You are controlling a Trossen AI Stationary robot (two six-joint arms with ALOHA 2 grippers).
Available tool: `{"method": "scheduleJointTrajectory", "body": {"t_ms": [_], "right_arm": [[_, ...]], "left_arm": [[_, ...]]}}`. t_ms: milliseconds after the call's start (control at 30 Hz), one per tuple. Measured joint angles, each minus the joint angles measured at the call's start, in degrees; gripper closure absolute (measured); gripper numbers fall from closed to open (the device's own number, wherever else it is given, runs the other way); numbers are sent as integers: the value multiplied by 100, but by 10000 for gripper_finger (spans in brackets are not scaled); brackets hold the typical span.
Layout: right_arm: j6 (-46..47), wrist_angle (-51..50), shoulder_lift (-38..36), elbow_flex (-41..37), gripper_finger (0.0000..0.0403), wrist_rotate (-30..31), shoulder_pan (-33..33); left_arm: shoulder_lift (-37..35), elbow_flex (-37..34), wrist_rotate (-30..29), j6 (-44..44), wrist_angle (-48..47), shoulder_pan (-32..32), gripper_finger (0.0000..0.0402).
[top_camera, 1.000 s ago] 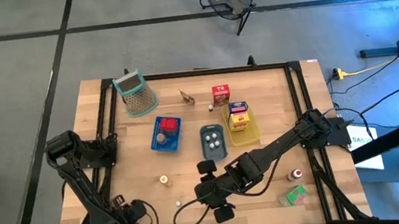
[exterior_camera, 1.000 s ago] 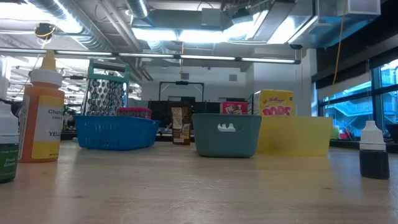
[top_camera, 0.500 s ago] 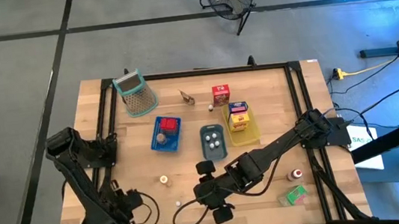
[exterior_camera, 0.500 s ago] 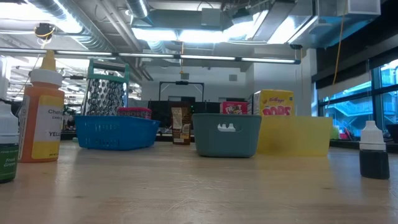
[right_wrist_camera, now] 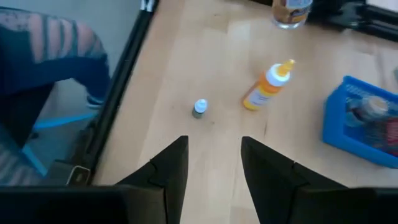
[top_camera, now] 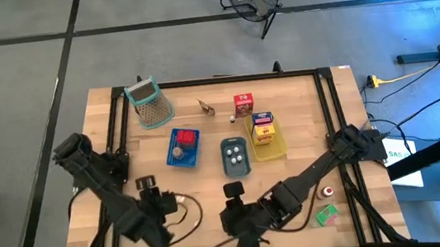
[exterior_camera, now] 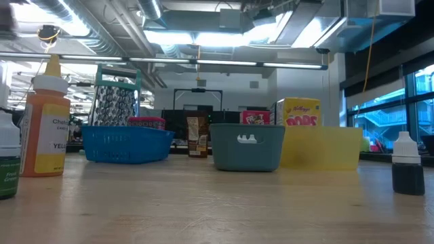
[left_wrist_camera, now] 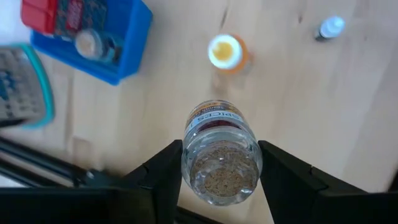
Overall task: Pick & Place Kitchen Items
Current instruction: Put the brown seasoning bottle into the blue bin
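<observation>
The left gripper (left_wrist_camera: 219,163) clamps a clear glass spice jar (left_wrist_camera: 219,152); the right gripper's (right_wrist_camera: 214,163) fingers stand apart, empty. At twelve o'clock, the blue rectangular plastic tray (top_camera: 182,147) holds a red carton (top_camera: 187,135).

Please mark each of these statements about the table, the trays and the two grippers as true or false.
1. The left gripper holds a spice jar. True.
2. The right gripper holds the orange bottle. False: nothing is between its fingers; the bottle stands on the table ahead of it.
3. The blue tray holds a red carton. True.
4. The grater lies in the yellow tray. False: it lies on the table, at the far left corner.
5. The grey tray sits between the blue and yellow trays. True.
</observation>
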Motion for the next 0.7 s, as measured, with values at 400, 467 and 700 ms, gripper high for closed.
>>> {"method": "scheduleJointTrajectory", "body": {"t_ms": [400,467,700], "right_arm": [[587,32,0,0,251,836,471],[746,52,0,0,251,838,496],[1334,117,0,0,251,841,562]], "left_arm": [[-731,5,-514,1947,1,1302,220],[-897,7,-575,2236,-7,1601,220],[-1233,9,-378,3198,-1,2893,221]]}}
